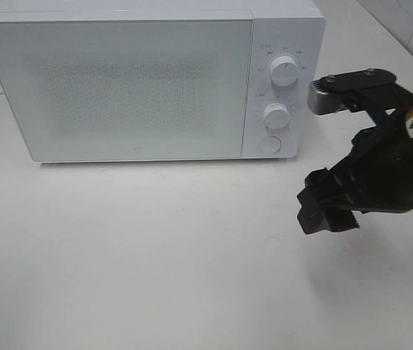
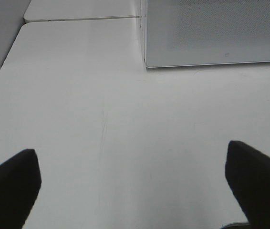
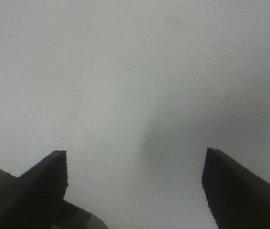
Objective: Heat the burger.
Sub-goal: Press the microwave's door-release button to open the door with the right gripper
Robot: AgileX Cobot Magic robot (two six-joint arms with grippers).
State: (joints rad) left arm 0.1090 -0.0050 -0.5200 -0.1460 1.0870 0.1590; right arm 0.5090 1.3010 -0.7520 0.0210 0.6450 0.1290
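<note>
The burger is out of view in every frame. A white microwave (image 1: 119,87) stands at the back of the white table (image 1: 155,255) with its door shut; I cannot see through the frosted door. My right gripper (image 1: 329,211) hovers over the table in front of and to the right of the control panel, open, with nothing between its fingers (image 3: 39,191). My left gripper (image 2: 135,186) is out of the high view. In its wrist view its dark fingers (image 2: 11,181) stand wide apart over bare table, empty, facing the microwave's (image 2: 211,33) lower left corner.
On the microwave's right panel are two round knobs (image 1: 284,71) (image 1: 276,114) above a round button (image 1: 269,144). A seam between two tabletops (image 2: 82,19) runs left of the microwave. The table's left edge (image 2: 1,71) shows in the left wrist view.
</note>
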